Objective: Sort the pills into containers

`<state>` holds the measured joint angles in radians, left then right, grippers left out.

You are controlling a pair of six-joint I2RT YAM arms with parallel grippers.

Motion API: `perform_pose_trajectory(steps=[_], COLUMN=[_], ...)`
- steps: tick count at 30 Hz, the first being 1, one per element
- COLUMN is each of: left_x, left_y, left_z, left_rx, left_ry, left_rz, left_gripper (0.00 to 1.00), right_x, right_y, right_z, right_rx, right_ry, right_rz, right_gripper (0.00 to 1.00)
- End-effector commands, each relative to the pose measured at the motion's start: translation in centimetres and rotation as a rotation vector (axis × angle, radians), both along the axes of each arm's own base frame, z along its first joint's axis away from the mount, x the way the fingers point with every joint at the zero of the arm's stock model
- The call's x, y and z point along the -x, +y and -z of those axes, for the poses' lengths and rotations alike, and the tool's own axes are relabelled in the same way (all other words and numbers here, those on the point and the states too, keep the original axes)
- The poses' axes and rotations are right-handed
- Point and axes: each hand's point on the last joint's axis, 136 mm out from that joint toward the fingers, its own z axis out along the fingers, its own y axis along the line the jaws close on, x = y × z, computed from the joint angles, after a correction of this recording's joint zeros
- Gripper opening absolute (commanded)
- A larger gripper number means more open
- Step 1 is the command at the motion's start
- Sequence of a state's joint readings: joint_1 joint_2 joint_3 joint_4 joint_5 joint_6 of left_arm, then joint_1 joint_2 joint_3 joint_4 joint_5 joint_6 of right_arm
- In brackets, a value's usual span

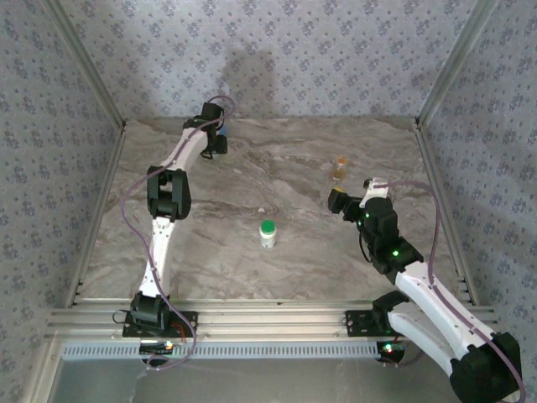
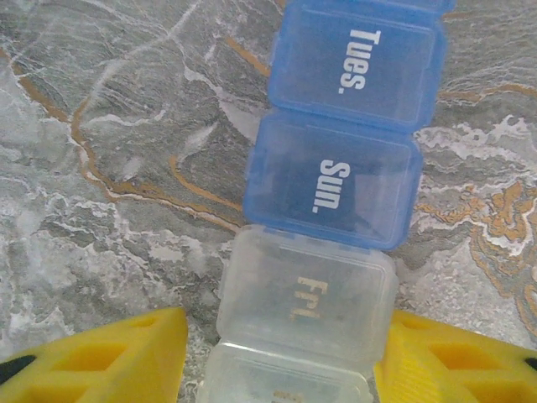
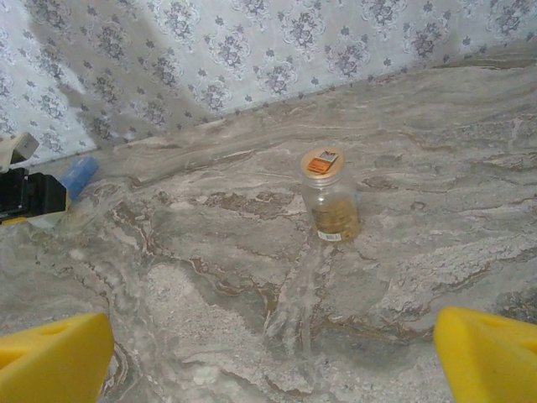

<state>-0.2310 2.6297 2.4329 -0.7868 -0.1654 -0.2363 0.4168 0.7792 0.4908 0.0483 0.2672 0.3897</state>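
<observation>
Amber-filled jar faces the wide-open, empty right claw; left claw half-open straddles the organizer.

The left arm stretches far forward, left fingers partly apart; the right arm bends, right fingers wide.

Robot lab test cell, not a real room. Marble-print tabletop is boxed on three sides by wallpaper-print panels, with bare aluminium corner posts. Slotted aluminium rail runs along the near edge, left arm base and right arm base bolted on, cables exposed.
</observation>
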Motion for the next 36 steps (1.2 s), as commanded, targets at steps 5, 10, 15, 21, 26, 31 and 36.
perform_pose_trajectory(steps=[5,10,15,21,26,31,36], left_x=[-0.1,0.6,4.4,12.1,17.3,19.5,20.1], left_y=[-0.1,-0.7,-3.1,-7.1,-10.6,-14.2,-16.7], left_z=[-0.6,-2.8,-6.5,-8.9,-7.4,-5.3,-3.2], left_rx=[-0.019,-0.024,-0.007,0.058,0.144,0.201,0.213], left_ry=[-0.006,-0.03,-0.076,-0.113,-0.071,-0.027,-0.004], left_rz=[-0.001,-0.007,0.028,0.109,0.151,0.164,0.161], left_gripper=[0.46,0.41,0.4,0.41,0.41,0.42,0.43], right_x=[-0.1,-0.1,-0.1,-0.1,-0.2,-0.2,-0.3], right_y=[0.2,0.2,0.1,0.3,0.2,0.2,0.0], right_z=[-1.0,-1.0,-0.9,-0.7,-0.4,-0.1,0.4], right_rx=[-0.036,-0.035,-0.033,-0.038,-0.044,-0.05,-0.049], right_ry=[-0.022,-0.02,-0.018,-0.009,0.001,0.008,0.02], right_rz=[-0.003,-0.005,-0.003,-0.006,0.003,0.011,0.023], right_gripper=[1.0,1.0,1.0,1.0,1.0,1.0,1.0])
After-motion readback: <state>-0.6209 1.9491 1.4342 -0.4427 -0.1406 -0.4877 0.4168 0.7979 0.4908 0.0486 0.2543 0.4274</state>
